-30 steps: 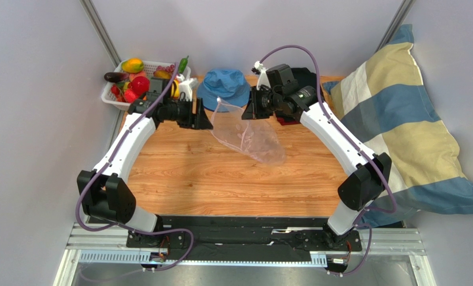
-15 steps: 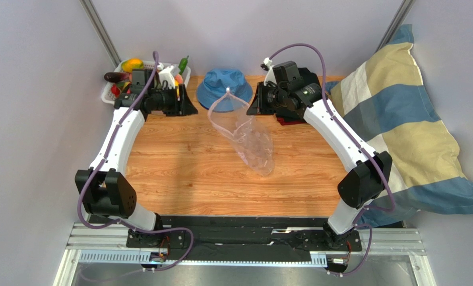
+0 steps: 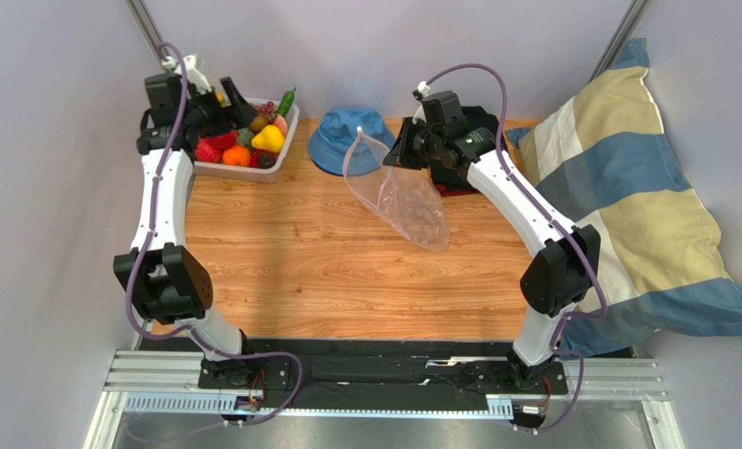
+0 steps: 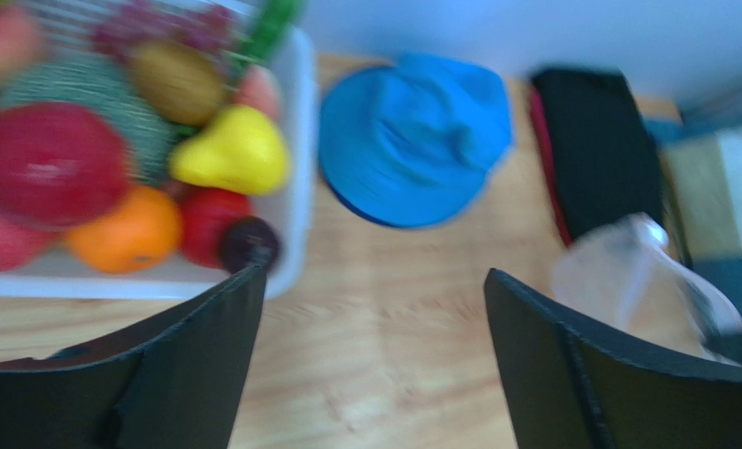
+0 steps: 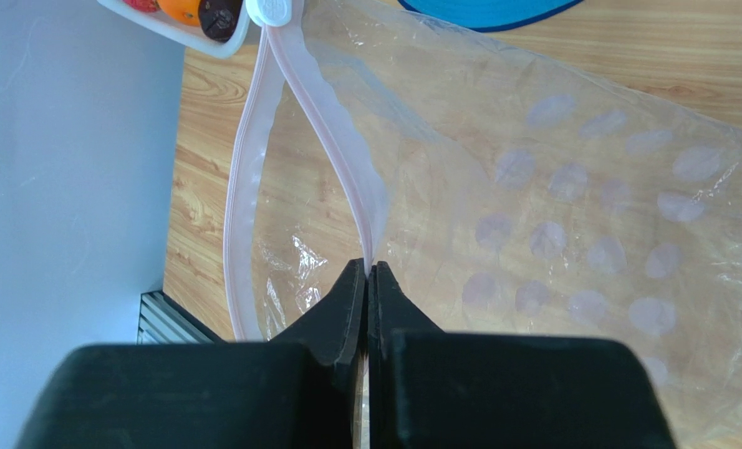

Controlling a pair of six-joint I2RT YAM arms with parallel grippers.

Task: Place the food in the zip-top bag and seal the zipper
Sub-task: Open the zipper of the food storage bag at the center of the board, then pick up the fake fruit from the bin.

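From above, my left pincer (image 3: 232, 96) had swung away from the bag's mouth, where it stood a second before, and hung over the white basket (image 3: 253, 171) holding the food (image 3: 253, 142). My right pincer (image 3: 395, 157) kept the zip-top bag (image 3: 408, 198) lifted by its top edge, the body trailing down from it onto the table (image 3: 290, 253).

Through my left wrist, blurred by the swing, the left pincer (image 4: 370, 281) stood wide with nothing between its fingers. The food (image 4: 230, 150) lay ahead and to the left of it in the basket (image 4: 295, 187), the blue hat (image 4: 412, 140) straight ahead, and the bag (image 4: 628, 271) off beyond my right-hand finger.

Through my right wrist, the right pincer (image 5: 367, 271) was clamped on one strip of the zipper (image 5: 333, 131); the other strip bowed away to the left, so the bag (image 5: 581, 187) gaped open, empty. I judged the opening done and the first pick due.
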